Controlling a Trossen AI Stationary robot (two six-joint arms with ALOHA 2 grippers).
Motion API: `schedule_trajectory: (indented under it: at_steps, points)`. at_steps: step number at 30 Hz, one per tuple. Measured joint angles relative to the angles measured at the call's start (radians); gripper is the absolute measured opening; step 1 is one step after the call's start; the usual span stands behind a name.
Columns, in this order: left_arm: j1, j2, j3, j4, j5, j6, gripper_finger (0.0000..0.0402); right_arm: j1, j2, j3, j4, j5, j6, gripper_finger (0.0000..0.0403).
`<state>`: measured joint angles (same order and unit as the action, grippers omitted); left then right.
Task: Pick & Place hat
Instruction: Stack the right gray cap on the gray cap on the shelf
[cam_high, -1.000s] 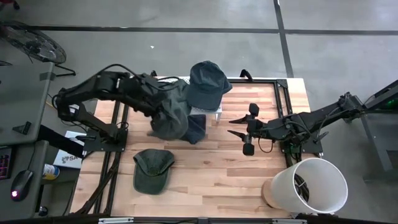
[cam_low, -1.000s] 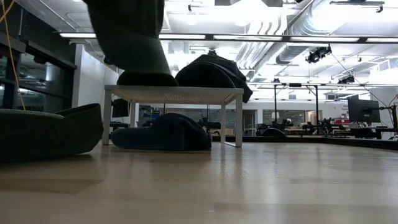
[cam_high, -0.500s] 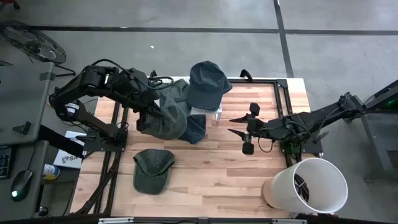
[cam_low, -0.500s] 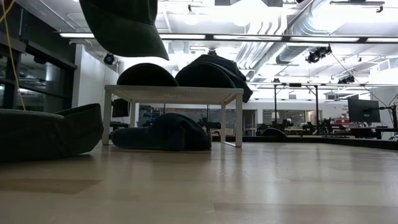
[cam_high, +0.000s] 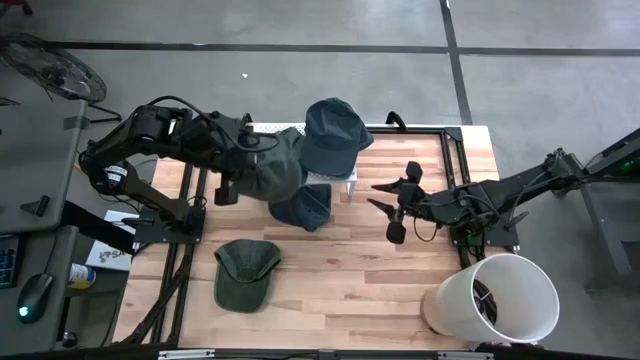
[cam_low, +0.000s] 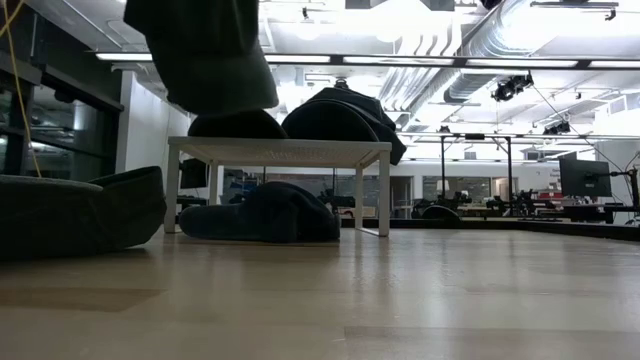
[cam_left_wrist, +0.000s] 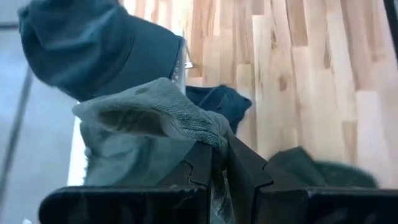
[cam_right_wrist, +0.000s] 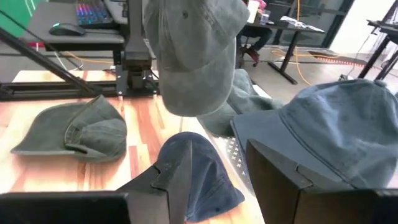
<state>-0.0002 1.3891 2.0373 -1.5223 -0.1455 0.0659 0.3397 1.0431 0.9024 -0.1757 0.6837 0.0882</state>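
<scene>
My left gripper (cam_high: 248, 160) is shut on a grey-green cap (cam_high: 272, 170) and holds it in the air over the left end of a small white stand (cam_low: 280, 150). The cap also shows in the low view (cam_low: 205, 55) and the right wrist view (cam_right_wrist: 193, 56). A blue cap (cam_high: 335, 135) rests on the stand's right end. My right gripper (cam_high: 392, 207) is open and empty, level above the table to the right of the stand. My left gripper pinches an edge of the grey-green cap (cam_left_wrist: 214, 134) between its two fingers (cam_left_wrist: 249, 171). The cloth bunches up just past the fingertips. The cap hangs below the gripper, clear of the stand and the table.
A navy cap (cam_high: 305, 205) lies on the table in front of the stand. A green cap (cam_high: 245, 272) lies near the front left. Another dark cap (cam_low: 237, 125) sits on the stand under the held one. A white bin (cam_high: 495, 300) stands at the front right.
My left gripper has drawn back toward the table's left edge with the grey-green cap. The cap rose clear above the stand, then came down a little, and now hangs more bunched. My right gripper has turned slightly in place.
</scene>
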Motion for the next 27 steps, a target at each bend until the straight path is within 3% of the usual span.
schedule_trajectory:
  at_steps: [9,27]
  points:
    - [0.0,0.001,0.01,-0.008,0.018,0.222,0.0022,0.0,0.0,0.0,0.0,0.051,0.028,0.0142]
    - [0.0,-0.001,0.252,-0.03,0.035,0.427,0.0022,0.0,0.0,0.0,0.0,0.096,0.288,0.0142]
